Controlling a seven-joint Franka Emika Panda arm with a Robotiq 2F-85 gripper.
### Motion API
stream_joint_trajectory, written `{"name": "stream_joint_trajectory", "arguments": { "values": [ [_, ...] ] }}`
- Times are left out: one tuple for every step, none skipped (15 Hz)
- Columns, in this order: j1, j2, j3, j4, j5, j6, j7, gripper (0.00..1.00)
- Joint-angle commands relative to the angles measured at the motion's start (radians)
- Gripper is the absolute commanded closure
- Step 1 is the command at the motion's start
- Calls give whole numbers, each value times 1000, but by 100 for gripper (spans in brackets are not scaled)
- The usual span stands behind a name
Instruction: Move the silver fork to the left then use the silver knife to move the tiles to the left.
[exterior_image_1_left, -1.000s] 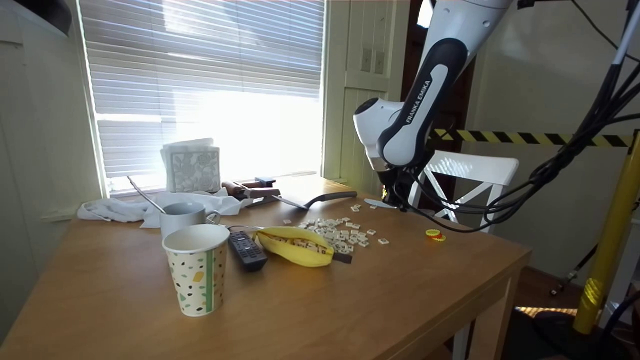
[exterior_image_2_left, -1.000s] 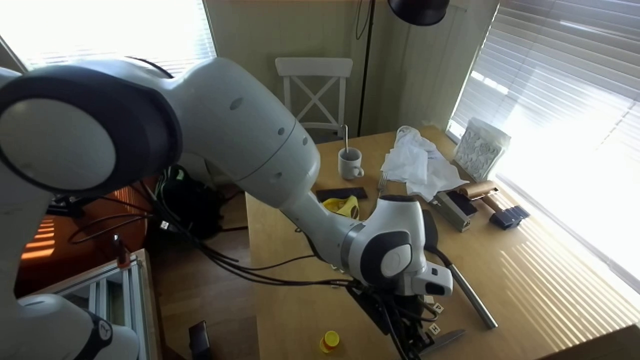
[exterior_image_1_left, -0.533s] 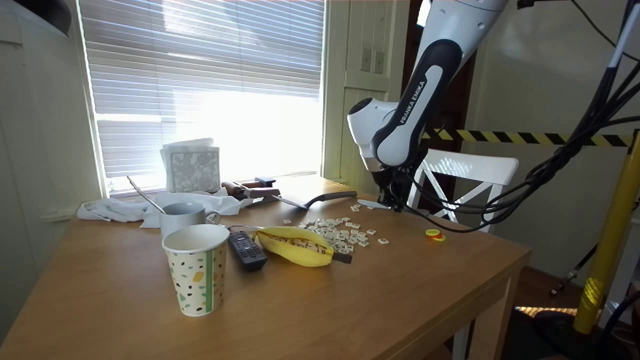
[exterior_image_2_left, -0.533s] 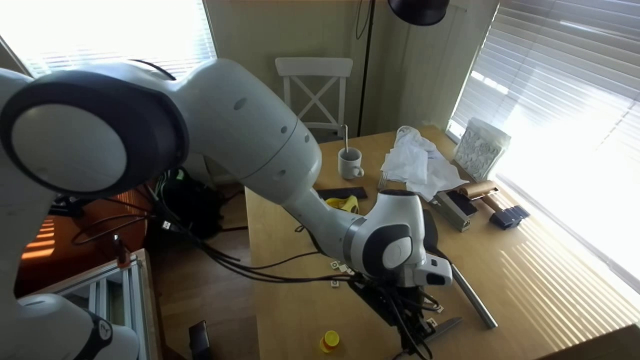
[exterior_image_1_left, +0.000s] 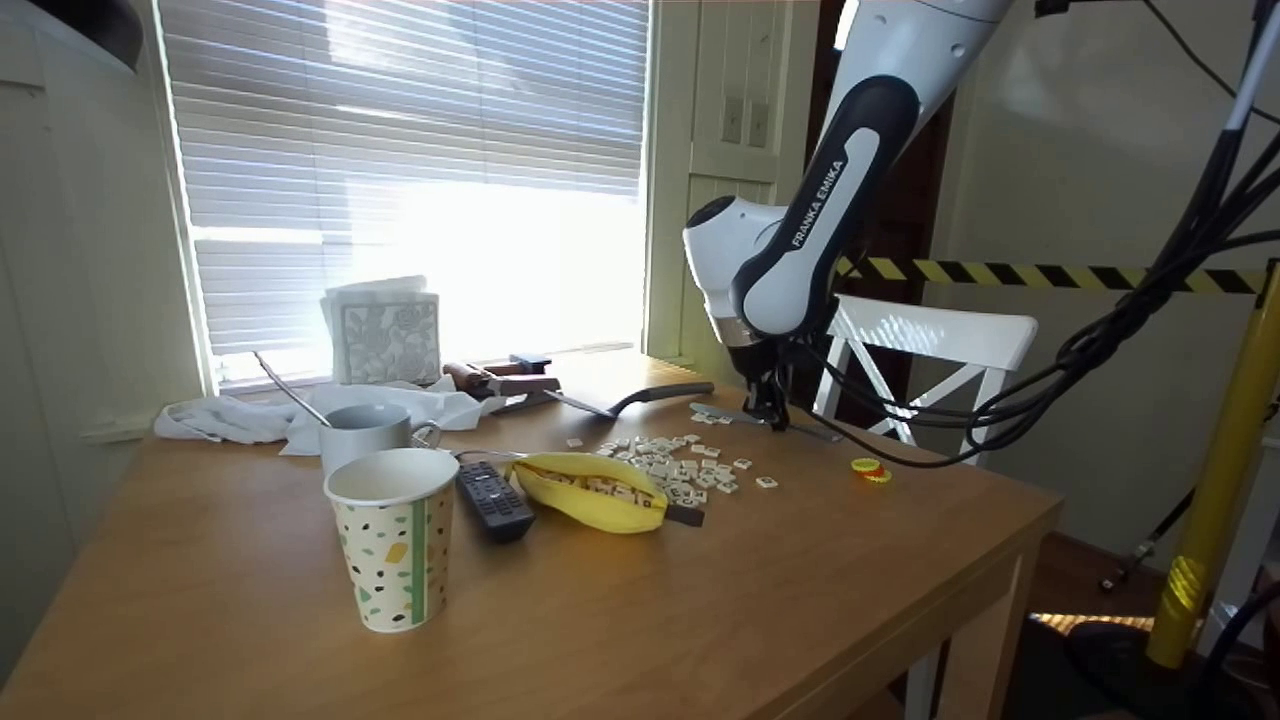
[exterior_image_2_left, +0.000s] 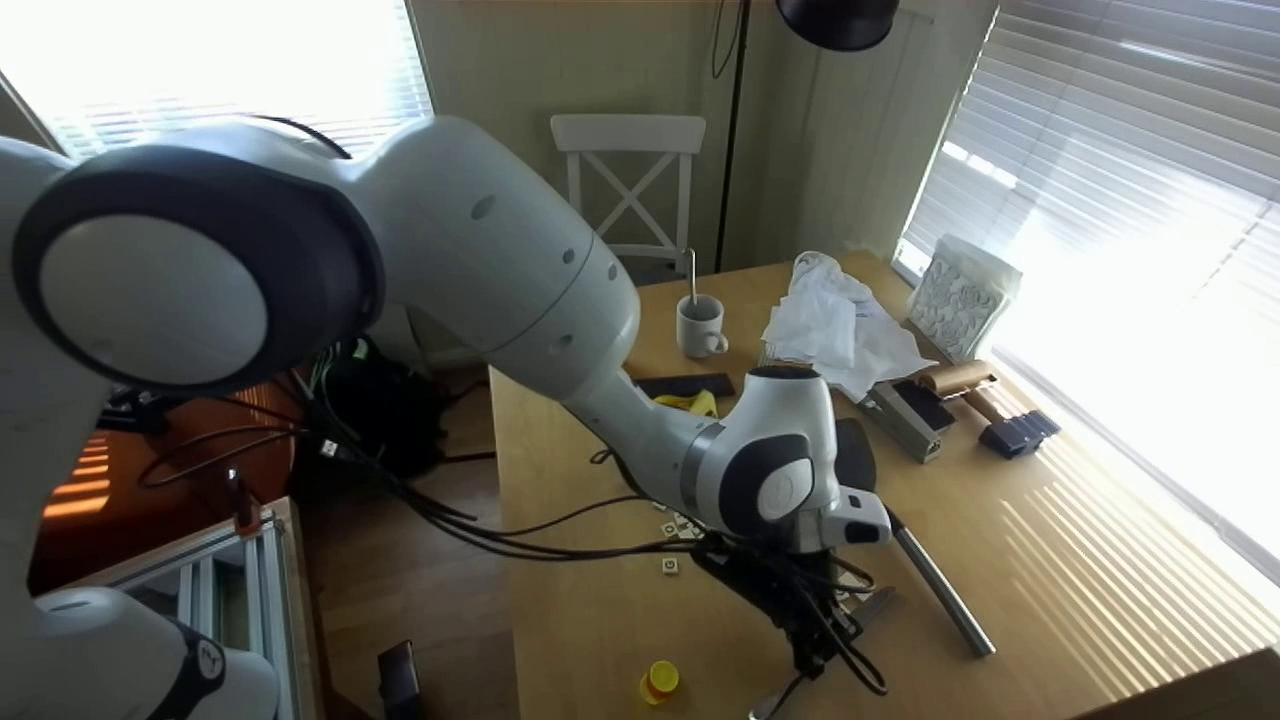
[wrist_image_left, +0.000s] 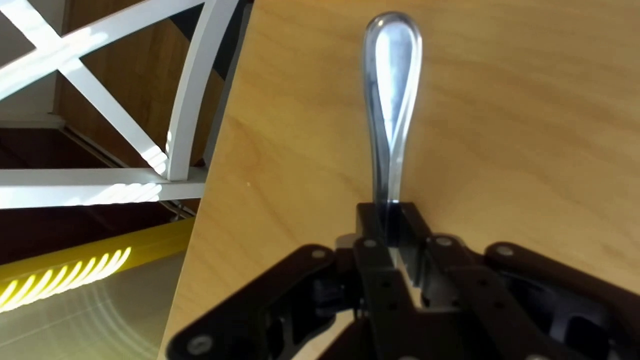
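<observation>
The jaws were pinched narrow around the silver knife (wrist_image_left: 392, 75), holding its handle partway along, with the rounded end poking out toward twelve o'clock in the wrist view. In an exterior view the blade (exterior_image_1_left: 722, 411) ran out from the jaws a little past nine o'clock; whether it touched the desk (exterior_image_1_left: 620, 620) I couldn't tell. The main heap of tiles (exterior_image_1_left: 665, 463) lay near, between eight and nine o'clock from the jaws, with a few strays just beside the blade; it seemed unswept. To do it well, I'd have lowered the blade until its edge just met the desk, turned it broadside to the push, and begun behind the outermost pieces. A slow, even stroke seemed wiser than a shove: such light squares could hop over or slip beneath, and a thin handle might swivel in that pinch. Just beyond the heap sat the yellow banana (exterior_image_1_left: 585, 513), more tiles showing in its slit, likely to block a straight sweep. The yellow-orange lump (exterior_image_1_left: 870, 470) lay apart at four o'clock. Farthest out, near twelve o'clock in an exterior view, the silver fork (exterior_image_2_left: 767, 354) showed its tines beside crumpled white plastic (exterior_image_2_left: 825, 320); its part looked done.
</observation>
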Motion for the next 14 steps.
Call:
{"name": "stream_joint_trajectory", "arguments": {
  "values": [
    [-19, -15, 36, -20, -6, 29, -75, 96],
    [-20, -19, 42, -25, -7, 32, -92, 96],
    [-21, -25, 50, -31, -7, 36, -112, 96],
    [-18, -28, 52, -35, -11, 37, -127, 96],
    [-18, -33, 60, -43, -12, 43, -147, 96],
    [-20, -40, 68, -52, -11, 46, -168, 96],
    [-19, -44, 72, -59, -11, 47, -181, 96],
    [-21, -53, 80, -72, -8, 51, -198, 96],
    [-20, -63, 84, -91, -9, 55, -207, 96],
    [-24, -75, 92, -108, -4, 59, -223, 96],
    [-27, -91, 96, -135, -4, 67, -233, 96],
    [-28, -104, 96, -160, -4, 72, -237, 96],
    [-33, -121, 102, -186, -1, 76, -246, 96],
    [-36, -140, 105, -217, -1, 83, -253, 96]
  ]
}}
